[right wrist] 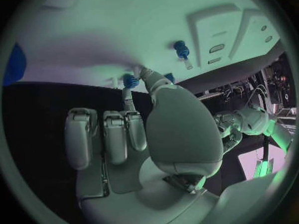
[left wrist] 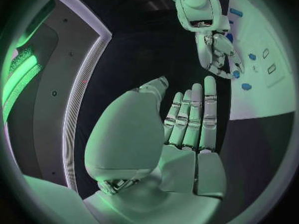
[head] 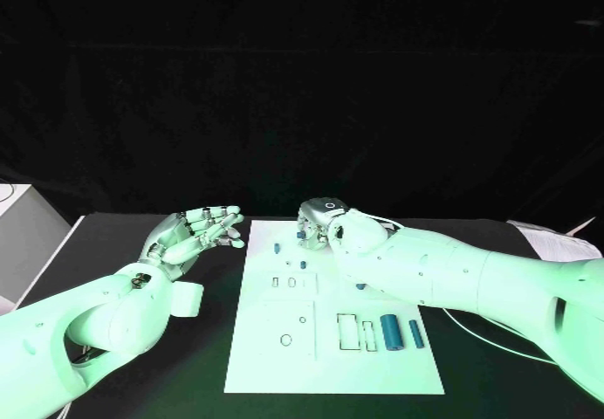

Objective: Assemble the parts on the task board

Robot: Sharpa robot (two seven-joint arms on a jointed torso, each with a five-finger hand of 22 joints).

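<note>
- Parts, small and blue, lie on the white task board (head: 271,367) in the middle of the black tabletop (head: 139,244); two blue cylinders (head: 392,332) lie side by side near its right edge.
- My right hand (head: 330,225) is over the far end of the board, fingers (right wrist: 129,102) curled down onto a small blue part (right wrist: 130,80); it seems pinched between thumb and finger.
- My left hand (head: 191,234) hovers just beside the board's left edge, turned on its side, fingers (left wrist: 194,115) loosely curled and part open, holding nothing.
- Behind the tabletop hangs a black curtain (head: 302,105).
</note>
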